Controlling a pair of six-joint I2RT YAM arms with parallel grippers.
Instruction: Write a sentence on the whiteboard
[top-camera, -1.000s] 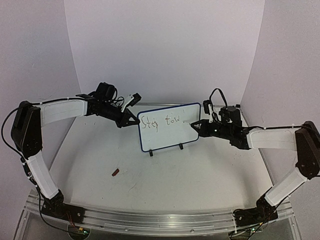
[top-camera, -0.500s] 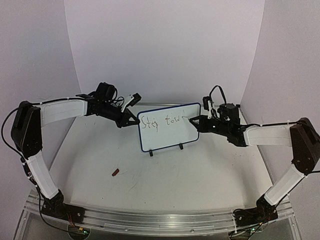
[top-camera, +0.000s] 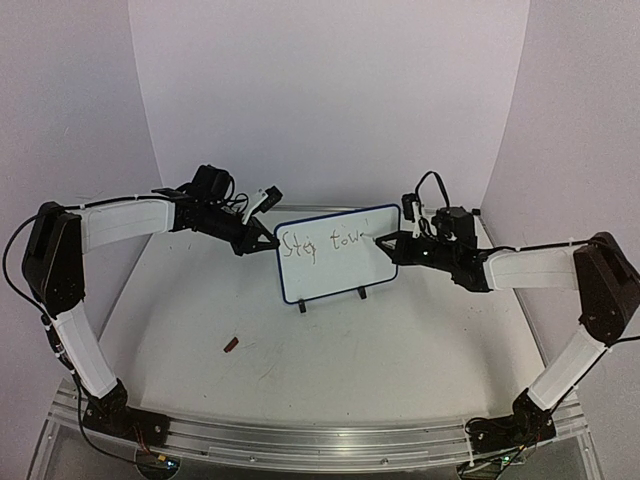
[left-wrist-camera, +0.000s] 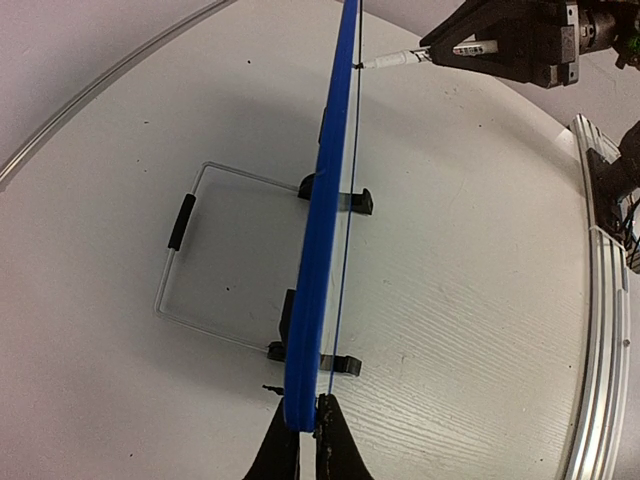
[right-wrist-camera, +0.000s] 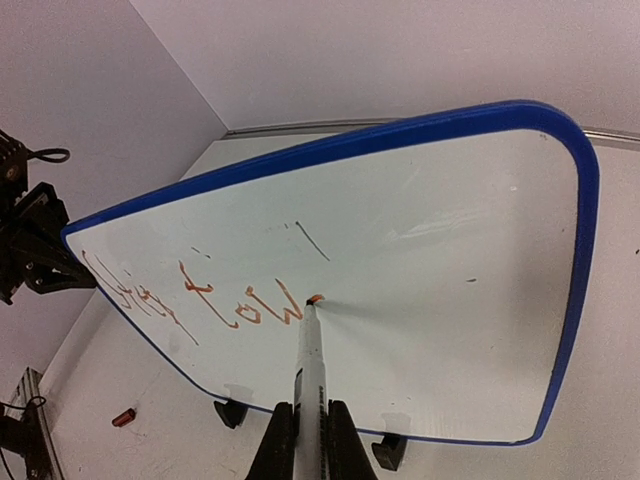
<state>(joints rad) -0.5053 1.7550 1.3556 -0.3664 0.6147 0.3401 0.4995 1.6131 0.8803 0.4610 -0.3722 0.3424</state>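
Note:
The whiteboard (top-camera: 335, 255) stands upright on two black feet mid-table, blue-framed. It bears reddish handwriting, the sentence (right-wrist-camera: 190, 295), reading roughly "Stay tow". My left gripper (top-camera: 268, 241) is shut on the board's left edge; in the left wrist view the fingers (left-wrist-camera: 303, 440) pinch the blue frame (left-wrist-camera: 322, 250). My right gripper (right-wrist-camera: 309, 440) is shut on a white marker (right-wrist-camera: 310, 360), whose tip touches the board just right of the "w". The marker also shows in the top view (top-camera: 380, 238).
A small red marker cap (top-camera: 231, 345) lies on the table front left of the board. A wire stand (left-wrist-camera: 195, 250) shows behind the board. The metal rail (top-camera: 310, 445) runs along the near edge.
My right gripper has moved left and slightly up along the board with the marker, from a little further right to beside the "w". The left arm has not moved.

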